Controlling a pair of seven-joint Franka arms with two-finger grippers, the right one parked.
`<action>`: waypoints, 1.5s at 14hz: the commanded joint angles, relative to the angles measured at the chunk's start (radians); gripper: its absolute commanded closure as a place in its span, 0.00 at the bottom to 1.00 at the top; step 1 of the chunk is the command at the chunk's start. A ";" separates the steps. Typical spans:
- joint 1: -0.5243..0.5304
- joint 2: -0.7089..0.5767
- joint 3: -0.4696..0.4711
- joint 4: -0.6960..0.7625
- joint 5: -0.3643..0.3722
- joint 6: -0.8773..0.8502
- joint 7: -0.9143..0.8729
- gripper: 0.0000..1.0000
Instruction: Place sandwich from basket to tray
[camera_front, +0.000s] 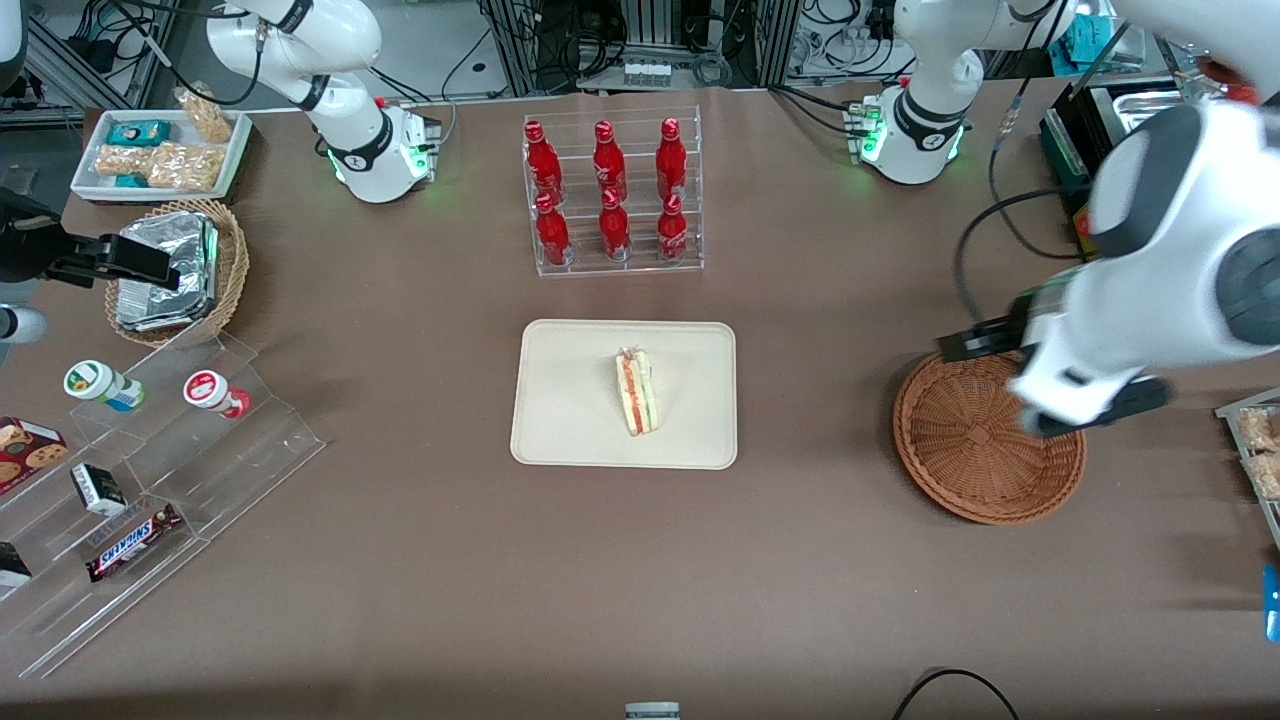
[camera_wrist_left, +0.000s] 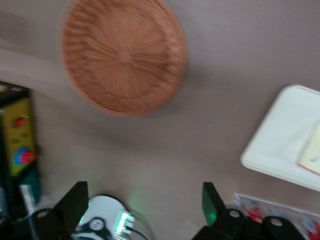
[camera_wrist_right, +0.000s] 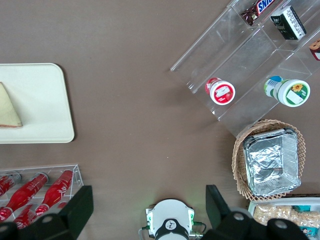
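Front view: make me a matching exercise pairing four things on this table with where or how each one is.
Things:
1. triangular white-bread sandwich
2. shallow round reddish-brown wicker basket
3. left arm's gripper
4. red bottles

States:
A. standing in a clear rack
B. holding nothing, partly under the arm
C. lying on the flat cream rectangular tray
D. jaws open, above bare table beside the basket

Pairs: 1-C, 2-B, 3-D, 4-A

The brown tabletop (camera_front: 400, 560) carries the cream tray (camera_front: 570, 400) at its middle; toward the working arm's end from the tray sits the reddish wicker basket (camera_front: 960, 450), below the hand (camera_wrist_left: 142, 207), whose fingers stand apart.
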 joint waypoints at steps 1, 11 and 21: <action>0.010 -0.141 -0.009 -0.155 0.052 0.014 0.106 0.00; 0.114 -0.240 -0.013 -0.177 -0.018 -0.014 0.297 0.00; 0.103 -0.254 -0.018 -0.183 -0.040 0.002 0.294 0.00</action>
